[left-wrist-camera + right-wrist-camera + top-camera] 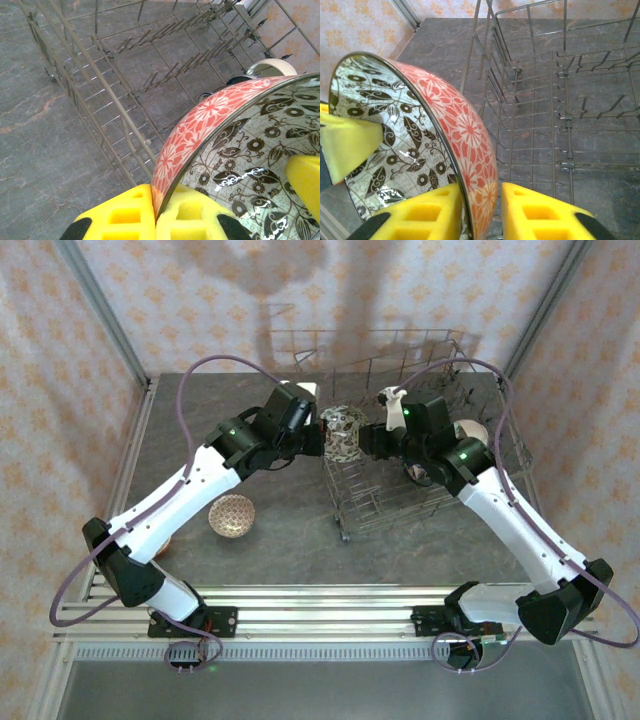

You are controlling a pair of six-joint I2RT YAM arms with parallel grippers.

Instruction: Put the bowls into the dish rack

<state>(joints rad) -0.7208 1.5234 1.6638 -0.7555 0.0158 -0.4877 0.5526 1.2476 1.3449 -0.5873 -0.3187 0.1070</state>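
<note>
Two sets of jaws meet on the pink-patterned bowl (345, 432), tilted above the left end of the dish rack (566, 120): left jaws pinch its rim, right jaws straddle it, outer pad (545, 215) not touching. We should seat right firmly before left releases.

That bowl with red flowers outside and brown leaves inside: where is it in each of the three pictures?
Top external: the bowl is mid-picture, at the left side of the dish rack.
Left wrist: the bowl is at the lower right, with the rack to its upper left.
Right wrist: the bowl is in the left half, with the rack on its right.
Shared landmark: the grey wire dish rack.
</note>
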